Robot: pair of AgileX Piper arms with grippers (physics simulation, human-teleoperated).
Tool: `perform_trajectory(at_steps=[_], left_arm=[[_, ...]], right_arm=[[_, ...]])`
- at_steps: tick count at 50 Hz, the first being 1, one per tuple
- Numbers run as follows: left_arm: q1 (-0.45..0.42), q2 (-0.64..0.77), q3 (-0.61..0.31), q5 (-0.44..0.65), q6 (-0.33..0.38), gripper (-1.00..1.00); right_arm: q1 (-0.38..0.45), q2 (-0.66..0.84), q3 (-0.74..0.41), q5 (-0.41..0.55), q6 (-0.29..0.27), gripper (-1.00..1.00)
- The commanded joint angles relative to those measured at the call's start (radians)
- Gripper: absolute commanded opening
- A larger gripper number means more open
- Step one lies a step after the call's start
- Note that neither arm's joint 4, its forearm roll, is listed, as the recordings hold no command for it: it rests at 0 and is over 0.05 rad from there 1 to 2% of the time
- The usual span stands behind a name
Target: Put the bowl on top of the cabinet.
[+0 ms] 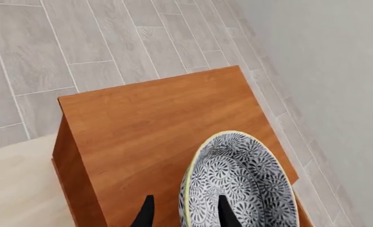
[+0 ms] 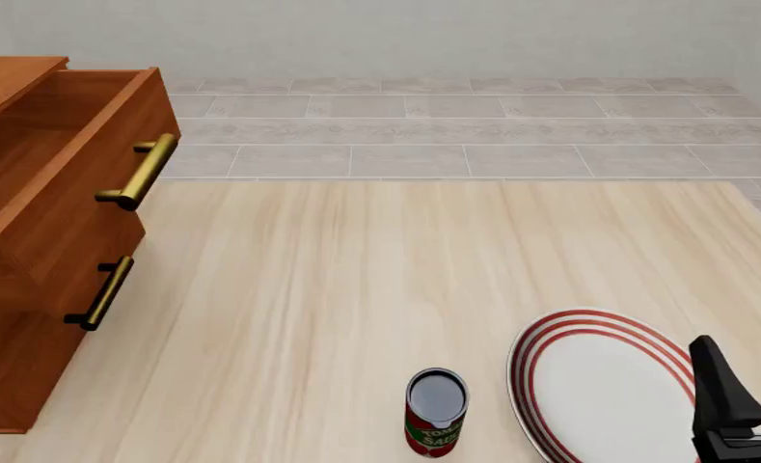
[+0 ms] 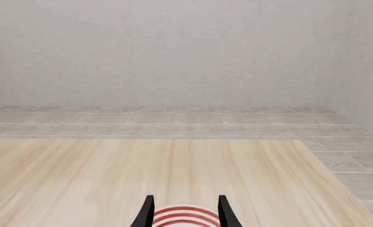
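The bowl (image 1: 243, 184), deep with a grey-and-white floral pattern and a pale yellow rim, rests on the flat top of the reddish-brown cabinet (image 1: 154, 113), close to its edge. My left gripper (image 1: 186, 213) is open, with one finger inside the bowl and the other outside, so the rim lies between them. In the front view the cabinet (image 2: 33, 241) stands at the left with its top drawer pulled out; the bowl and the left arm are outside that view. My right gripper (image 2: 750, 371) is open and holds nothing, low at the front right.
A flat white plate with red rings (image 2: 599, 386) lies at the front right, under the right gripper (image 3: 185, 213). A red can (image 2: 434, 413) stands upright left of it. Brass bar handles (image 2: 138, 174) stick out from the drawers.
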Motion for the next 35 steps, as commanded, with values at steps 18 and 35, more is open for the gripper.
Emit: perform_trajectory(at_steps=[18, 35], left_arm=[[-0.047, -0.039, -0.04, 0.026, -0.006, 1.0], [-0.059, -0.072, -0.057, 0.036, -0.012, 1.0]], right_arm=[[0.004, 0.0, -0.003, 0.004, -0.003, 1.0], [0.009, 0.0, -0.003, 0.008, -0.011, 1.0]])
